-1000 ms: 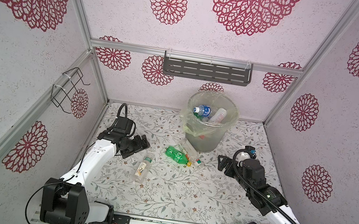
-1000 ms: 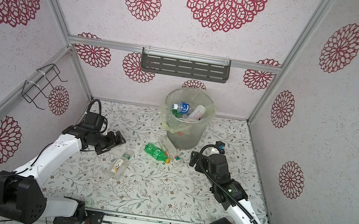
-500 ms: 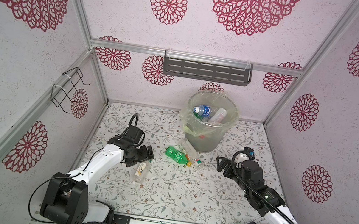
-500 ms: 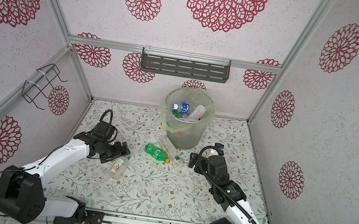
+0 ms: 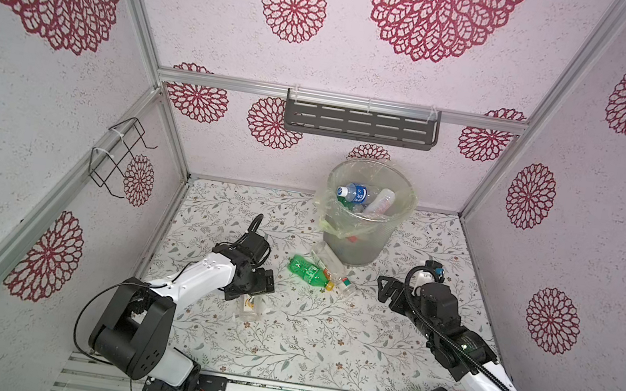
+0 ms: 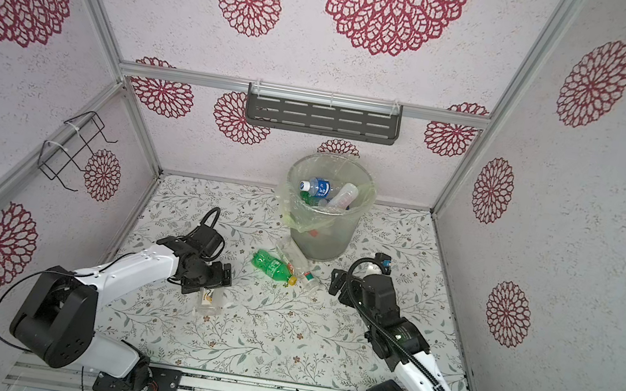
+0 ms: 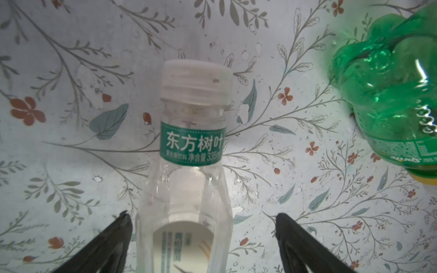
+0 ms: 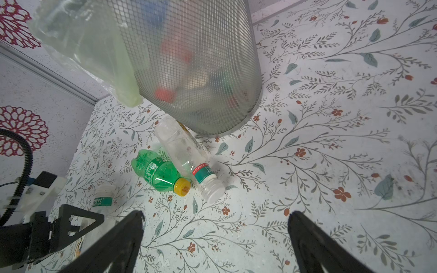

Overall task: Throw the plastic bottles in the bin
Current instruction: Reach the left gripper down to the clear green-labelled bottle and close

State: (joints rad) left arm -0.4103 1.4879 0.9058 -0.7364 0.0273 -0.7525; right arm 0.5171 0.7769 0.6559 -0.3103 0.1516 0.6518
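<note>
The mesh bin [image 5: 359, 237] [image 6: 322, 235] [image 8: 189, 59] stands at the back with several plastic bottles inside. In front of it lie a green bottle with a yellow cap [image 5: 306, 270] [image 8: 160, 172] and a clear bottle [image 5: 330, 262] [image 8: 184, 151], touching each other. Another clear bottle with a white cap and green neck band [image 7: 191, 151] [image 5: 250, 307] lies under my left gripper [image 7: 202, 215] [image 5: 254, 284]. That gripper is open and straddles the bottle's body. My right gripper [image 8: 216, 212] [image 5: 387, 289] is open and empty, just right of the pair of bottles.
A dark slotted shelf [image 5: 360, 123] hangs on the back wall. A black wire rack [image 5: 119, 155] is fixed to the left wall. The green bottle's base [image 7: 387, 82] lies close beside the left gripper's bottle. Walls close in on three sides.
My left arm has swung in from the left wall and come down over the white-capped clear bottle, jaws still open. The right gripper has barely moved.
</note>
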